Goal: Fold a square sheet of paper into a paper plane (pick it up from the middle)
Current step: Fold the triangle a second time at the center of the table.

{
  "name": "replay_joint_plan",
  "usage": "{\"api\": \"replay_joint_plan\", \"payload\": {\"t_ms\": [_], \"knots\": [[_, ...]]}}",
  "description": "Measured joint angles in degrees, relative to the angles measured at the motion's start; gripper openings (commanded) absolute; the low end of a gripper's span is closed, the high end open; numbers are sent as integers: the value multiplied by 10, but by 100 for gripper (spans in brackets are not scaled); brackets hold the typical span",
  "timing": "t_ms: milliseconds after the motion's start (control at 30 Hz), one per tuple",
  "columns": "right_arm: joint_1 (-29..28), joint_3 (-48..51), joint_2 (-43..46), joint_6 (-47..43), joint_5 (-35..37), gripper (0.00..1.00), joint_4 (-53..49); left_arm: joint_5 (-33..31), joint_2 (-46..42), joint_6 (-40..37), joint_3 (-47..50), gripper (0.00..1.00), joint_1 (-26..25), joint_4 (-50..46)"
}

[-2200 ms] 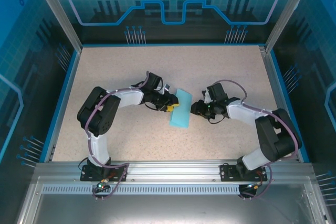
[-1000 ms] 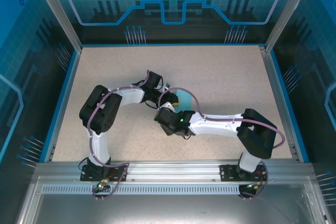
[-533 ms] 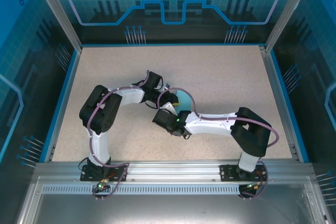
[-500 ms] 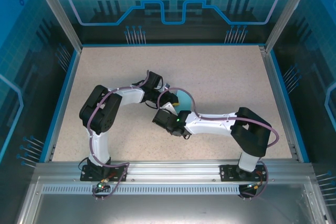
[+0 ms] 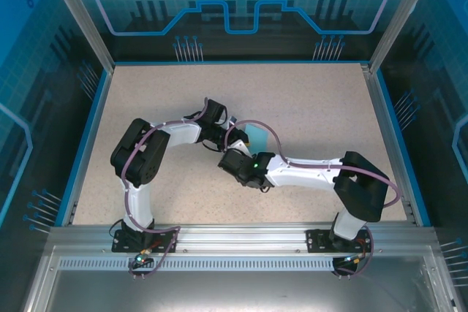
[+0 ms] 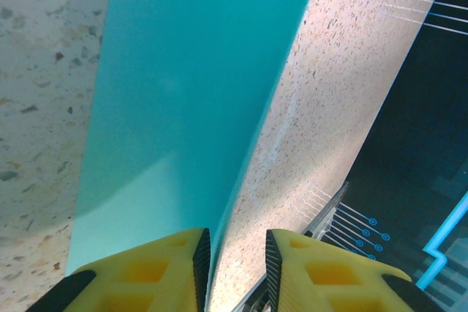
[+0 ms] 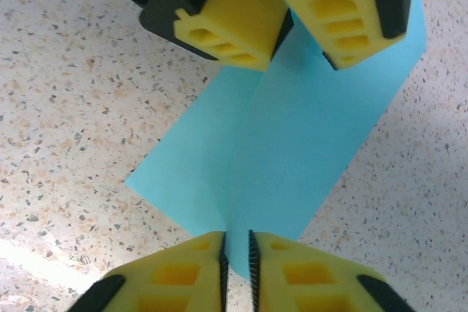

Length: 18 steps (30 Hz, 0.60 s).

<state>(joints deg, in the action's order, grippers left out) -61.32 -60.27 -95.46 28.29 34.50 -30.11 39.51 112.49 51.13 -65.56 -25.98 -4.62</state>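
Right arm has swung over from its own side since a couple of seconds back, and the right gripper (image 7: 235, 242) is now closing on the near end of the paper (image 7: 292, 144), right at the crease. Left gripper (image 7: 289, 38) sits midway along the left long side with the paper's edge running between its fingers; can't tell if it's actually pinching. Paper lies mid tabletop (image 5: 307, 100) between the two. Progress-wise I'd say early: it's a long strip with one centre crease, no pointed nose or wings yet.
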Motion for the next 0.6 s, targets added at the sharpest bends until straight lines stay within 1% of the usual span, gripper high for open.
{"api": "replay_joint_plan", "payload": {"t_ms": [33,100,167,233,300,467,600], "knots": [[4,0,0,-2,-4,9,2,0,0,0,-1,30,0,0],[10,2,0,-7,-14,6,7,0,0,0,-2,31,0,-2],[16,4,1,-11,-25,5,12,0,0,0,-3,33,0,-2],[24,11,7,-14,-41,4,22,-2,0,-1,-4,42,0,-7],[33,21,18,-19,-60,4,32,-7,0,-3,-6,46,0,-17],[79,57,57,-30,-137,3,70,-28,-2,-7,-12,52,4,-42],[142,103,92,-35,-232,5,117,-58,-23,-14,-12,54,13,-66]]}}
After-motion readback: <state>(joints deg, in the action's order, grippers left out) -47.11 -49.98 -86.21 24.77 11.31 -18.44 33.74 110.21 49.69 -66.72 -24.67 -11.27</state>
